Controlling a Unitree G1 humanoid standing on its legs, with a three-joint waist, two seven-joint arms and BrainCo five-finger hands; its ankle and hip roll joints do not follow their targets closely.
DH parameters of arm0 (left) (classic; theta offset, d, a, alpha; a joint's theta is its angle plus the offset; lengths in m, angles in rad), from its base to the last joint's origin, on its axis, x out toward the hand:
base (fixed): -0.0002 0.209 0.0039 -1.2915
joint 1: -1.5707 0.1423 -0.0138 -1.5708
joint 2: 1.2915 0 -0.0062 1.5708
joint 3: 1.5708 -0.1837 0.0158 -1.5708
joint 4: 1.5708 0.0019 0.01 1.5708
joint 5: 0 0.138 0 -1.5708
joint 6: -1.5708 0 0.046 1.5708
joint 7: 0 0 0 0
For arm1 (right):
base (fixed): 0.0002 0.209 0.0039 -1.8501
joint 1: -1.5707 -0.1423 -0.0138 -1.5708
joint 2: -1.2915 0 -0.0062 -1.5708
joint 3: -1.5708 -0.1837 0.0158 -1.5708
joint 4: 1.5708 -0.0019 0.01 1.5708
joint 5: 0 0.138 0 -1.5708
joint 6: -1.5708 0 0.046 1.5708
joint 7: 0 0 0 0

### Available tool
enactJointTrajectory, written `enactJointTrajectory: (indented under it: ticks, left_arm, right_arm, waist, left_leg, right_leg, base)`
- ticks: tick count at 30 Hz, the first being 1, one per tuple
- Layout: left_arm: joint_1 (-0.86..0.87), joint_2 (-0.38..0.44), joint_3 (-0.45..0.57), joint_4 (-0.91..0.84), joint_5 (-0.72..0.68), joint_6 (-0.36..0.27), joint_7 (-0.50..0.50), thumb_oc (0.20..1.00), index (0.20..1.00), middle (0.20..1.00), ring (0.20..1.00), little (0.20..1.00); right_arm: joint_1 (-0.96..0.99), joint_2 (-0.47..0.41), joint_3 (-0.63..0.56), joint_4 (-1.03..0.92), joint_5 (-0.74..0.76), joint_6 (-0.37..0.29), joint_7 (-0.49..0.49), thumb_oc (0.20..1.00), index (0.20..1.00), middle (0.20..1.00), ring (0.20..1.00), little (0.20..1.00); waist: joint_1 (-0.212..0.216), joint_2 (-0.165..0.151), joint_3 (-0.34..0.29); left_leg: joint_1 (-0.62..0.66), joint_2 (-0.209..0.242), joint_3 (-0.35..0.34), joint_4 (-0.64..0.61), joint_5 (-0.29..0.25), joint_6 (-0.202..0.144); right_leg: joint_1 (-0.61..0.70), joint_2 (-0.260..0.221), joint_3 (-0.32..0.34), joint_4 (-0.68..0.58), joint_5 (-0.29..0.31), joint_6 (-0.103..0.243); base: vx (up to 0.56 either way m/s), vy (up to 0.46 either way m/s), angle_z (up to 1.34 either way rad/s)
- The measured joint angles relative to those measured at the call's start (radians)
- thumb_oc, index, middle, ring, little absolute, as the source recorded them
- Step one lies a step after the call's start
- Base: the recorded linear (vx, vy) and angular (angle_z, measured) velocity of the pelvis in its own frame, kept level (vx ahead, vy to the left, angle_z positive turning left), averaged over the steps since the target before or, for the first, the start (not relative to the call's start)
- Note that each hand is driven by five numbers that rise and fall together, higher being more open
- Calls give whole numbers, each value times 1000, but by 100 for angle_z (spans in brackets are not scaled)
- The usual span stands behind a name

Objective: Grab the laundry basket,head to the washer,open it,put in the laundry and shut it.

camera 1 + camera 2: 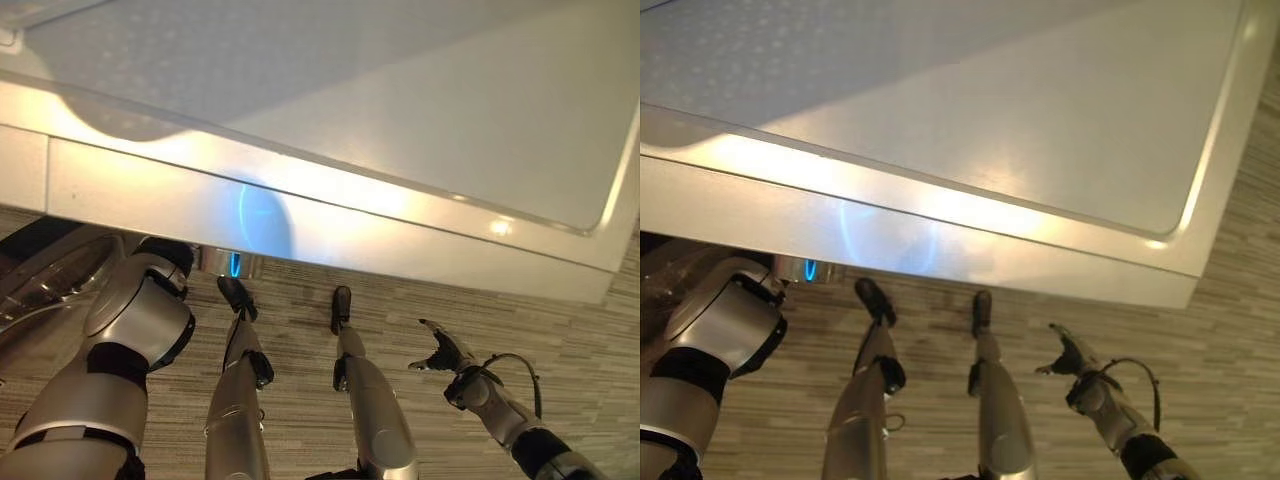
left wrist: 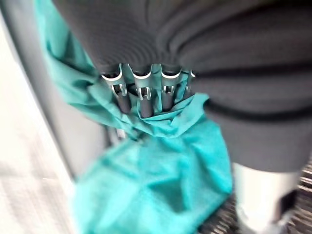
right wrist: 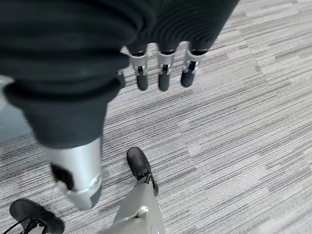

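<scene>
Teal laundry cloth (image 2: 161, 185) bunches right against the left hand (image 2: 146, 90) in the left wrist view, where the fingers (image 2: 142, 100) stand open in a fold of it, not pinching it; more of the cloth trails past them beside a pale grey panel. From the head views the washer (image 1: 400, 120) spreads wide overhead as a broad white top with a bright front edge, and a small blue light (image 1: 236, 265) glows just under that edge. Below the washer's front edge lies striped grey carpet (image 1: 560, 340). Out over that carpet, well clear of the washer, the right hand (image 1: 440, 355) hangs with fingers (image 3: 164, 80) straight and spread, holding nothing; its own wrist view confirms this.
</scene>
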Motion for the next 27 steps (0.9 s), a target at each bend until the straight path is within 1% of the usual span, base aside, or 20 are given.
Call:
enactJointTrajectory:
  ticks: [2, 3, 4, 5, 6, 9, 10, 11, 12, 16, 17, 18, 19, 21, 22, 23, 24, 25, 26, 27]
  left_arm:
    - [51, 38, -30, -200, -72, -5, -10, 1000, 1000, 1000, 1000, 1000]
    - [55, 42, -33, -219, -76, -6, -11, 1000, 1000, 1000, 1000, 1000]
    - [66, 27, -35, -254, -114, -25, -8, 1000, 1000, 1000, 1000, 1000]
    - [102, -21, 37, -297, -199, -59, 18, 1000, 1000, 1000, 1000, 1000]
    - [91, -37, 40, -281, -229, -69, 27, 1000, 1000, 1000, 1000, 1000]
    - [72, -62, 53, -195, -231, -88, 73, 1000, 1000, 1000, 1000, 1000]
    - [75, -85, 137, -169, -241, -97, 121, 1000, 1000, 1000, 1000, 1000]
    - [74, -127, 230, -154, -287, -103, 149, 1000, 1000, 1000, 1000, 1000]
    - [73, -196, 376, -147, -387, -140, 170, 1000, 1000, 1000, 1000, 1000]
    - [73, -239, 490, -128, -576, -197, 212, 1000, 1000, 1000, 1000, 1000]
    - [75, -248, 512, -128, -602, -204, 215, 1000, 1000, 1000, 1000, 1000]
    - [77, -235, 493, -122, -626, -205, 213, 1000, 1000, 1000, 1000, 1000]
    - [69, -192, 418, -98, -598, -192, 199, 1000, 1000, 1000, 1000, 1000]
    - [29, -94, 216, -19, -440, -131, 141, 1000, 1000, 1000, 1000, 1000]
    - [10, -52, 106, 39, -323, -110, 104, 1000, 1000, 1000, 1000, 1000]
    - [11, -32, 34, 83, -214, -69, 72, 1000, 1000, 1000, 1000, 1000]
    - [14, -27, 40, 90, -131, -29, 41, 1000, 1000, 1000, 1000, 1000]
    - [8, -18, 10, 98, -51, -8, 18, 1000, 1000, 1000, 1000, 1000]
    - [7, -8, -55, 95, 79, 6, -13, 1000, 1000, 1000, 1000, 1000]
    - [12, -8, -73, 93, 145, 19, -19, 1000, 1000, 1000, 1000, 1000]
  right_arm:
    - [12, 12, -1, -19, 5, -20, 2, 1000, 1000, 1000, 1000, 1000]
    - [14, 13, -1, -22, 5, -20, 2, 1000, 1000, 1000, 1000, 1000]
    - [27, 24, -2, -43, 5, -24, 5, 1000, 1000, 1000, 1000, 1000]
    - [50, 40, 2, -57, 8, -32, 2, 1000, 1000, 1000, 1000, 1000]
    - [54, 46, 11, -60, 9, -43, 5, 1000, 1000, 1000, 1000, 1000]
    - [55, 67, 11, -55, 9, -57, 2, 1000, 1000, 1000, 1000, 1000]
    - [55, 68, 5, -49, 9, -56, -3, 1000, 1000, 1000, 1000, 1000]
    - [55, 73, 5, -46, 9, -54, -6, 1000, 1000, 1000, 1000, 1000]
    - [55, 75, 8, -31, 9, -53, -11, 1000, 1000, 1000, 1000, 1000]
    - [47, 90, 17, -5, 10, -37, -28, 1000, 1000, 1000, 1000, 1000]
    - [45, 92, 17, -5, 11, -35, -29, 1000, 1000, 1000, 1000, 1000]
    - [45, 91, 14, -14, 29, -32, -35, 1000, 1000, 1000, 1000, 1000]
    - [45, 89, 9, -26, 35, -32, -36, 1000, 1000, 1000, 1000, 1000]
    - [46, 73, 4, -57, 35, -34, -33, 1000, 1000, 1000, 1000, 1000]
    - [43, 59, 4, -70, 35, -35, -22, 1000, 1000, 1000, 1000, 1000]
    - [45, 50, -5, -80, 34, -34, -17, 1000, 1000, 1000, 1000, 1000]
    - [45, 34, -4, -81, 34, -31, -14, 1000, 1000, 1000, 1000, 1000]
    - [41, 22, -5, -79, 33, -26, 1, 1000, 1000, 1000, 1000, 1000]
    - [46, 14, -11, -66, 31, -15, 19, 1000, 1000, 1000, 1000, 1000]
    - [51, 17, -14, -54, 32, -14, 23, 1000, 1000, 1000, 1000, 1000]
  waist:
    - [-1, 0, 0]
    - [-2, 0, 0]
    - [-2, 0, 0]
    - [-1, -1, 0]
    - [-2, -1, 0]
    - [-13, -1, -1]
    - [-19, -2, -1]
    - [-23, -2, -1]
    - [-30, -3, -2]
    - [-49, -10, 0]
    - [-52, -11, 0]
    - [-56, -12, -1]
    - [-60, -13, -1]
    - [-64, -15, -3]
    - [-64, -16, -4]
    - [-72, -21, -7]
    - [-71, -21, -7]
    - [-69, -20, -7]
    - [-60, -18, -8]
    - [-54, -15, -10]
  left_leg:
    - [-10, -11, -16, 0, 0, 0]
    - [-11, -12, -16, 0, 0, 0]
    - [-16, -18, -18, 0, 0, 1]
    - [-13, -25, -19, 0, 1, 1]
    - [-10, -27, -21, 0, 0, 3]
    - [0, -28, -20, 0, -3, 7]
    - [2, -26, -17, 0, -3, 7]
    - [2, -25, -18, 0, -2, 9]
    - [3, -26, -18, 0, -1, 10]
    - [3, -27, -20, 0, 2, 16]
    - [2, -27, -20, 0, 2, 16]
    - [5, -27, -18, 0, 3, 17]
    - [8, -26, -15, 0, 3, 17]
    - [19, -27, -4, 0, 0, 21]
    - [25, -27, 8, 0, -2, 22]
    - [28, -23, 16, 0, -5, 22]
    - [31, -21, 21, 0, -6, 21]
    - [35, -17, 30, 0, -6, 21]
    - [43, -17, 39, 0, -6, 20]
    - [43, -16, 39, 0, -6, 21]
  right_leg:
    - [1, -10, -14, 0, -4, 5]
    - [1, -11, -15, 0, -4, 6]
    - [0, -15, -23, 0, -7, 9]
    - [6, -23, -28, 0, -7, 10]
    - [11, -24, -31, 0, -7, 10]
    - [20, -24, -31, 0, -7, 10]
    - [20, -22, -29, 0, -7, 10]
    - [20, -21, -29, 0, -7, 10]
    - [22, -21, -29, 0, -7, 10]
    - [24, -21, -29, 0, -3, 9]
    - [23, -21, -28, 0, -1, 9]
    - [23, -22, -26, 0, 3, 10]
    - [22, -22, -22, 0, 7, 10]
    - [23, -23, -5, 0, 14, 9]
    - [24, -23, 3, 0, 18, 9]
    - [20, -24, 17, 0, 19, 10]
    - [19, -23, 23, 0, 19, 10]
    - [18, -23, 28, 0, 19, 10]
    - [20, -24, 35, 0, 20, 9]
    - [20, -24, 36, 0, 20, 9]
  base:
    - [3, -33, 21]
    - [0, -12, 12]
    - [1, 8, 15]
    - [-6, 15, 16]
    - [-7, 18, 10]
    - [-2, 13, -1]
    - [9, 8, -7]
    - [14, 6, -4]
    - [0, 0, 0]
    - [0, 0, 0]
    - [-15, 43, -3]
    - [-11, 74, -6]
    - [-10, 81, -13]
    - [-3, 32, -19]
    - [3, 4, -25]
    - [13, -3, -23]
    - [13, -15, -20]
    - [20, -42, -18]
    - [27, -37, -14]
    - [25, -48, -7]
